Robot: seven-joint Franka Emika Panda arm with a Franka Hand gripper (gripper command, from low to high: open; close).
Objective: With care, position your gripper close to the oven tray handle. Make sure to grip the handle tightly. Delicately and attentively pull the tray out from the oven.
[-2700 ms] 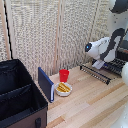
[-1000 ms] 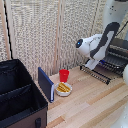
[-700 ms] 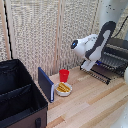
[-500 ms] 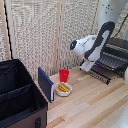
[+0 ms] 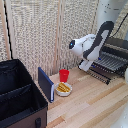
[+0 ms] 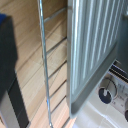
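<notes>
The oven (image 5: 117, 50) sits at the right edge of the exterior view, its dark front open and the tray (image 5: 107, 64) drawn partly out over the pale wooden worktop (image 5: 90, 105). The oven tray handle (image 5: 95, 74) is the thin dark bar running along the rack's near edge, toward the lower left of the rack. The white arm reaches down from the upper right, and the claw (image 5: 86, 65) is at the left end of the rack, close to the handle. The claw is spread, not clamped on the bar. The wrist view shows the thin metal bar (image 6: 45, 60) running down the frame beside a grey slatted panel, with wood beneath.

The rack looks like stiff, light wire, so it should slide rather than flex. The bar is thin, smooth metal and probably slippery. A hold near its middle would likely pull the rack straight, whereas one at the end (where the claw is now) could skew it in its runners.

At centre left stand a red cup (image 5: 64, 75) and a small white dish (image 5: 63, 89) of yellow food, with a blue upright panel (image 5: 45, 84) just beside them. A large black fabric bin (image 5: 17, 97) fills the lower left; its divided compartments look empty.
</notes>
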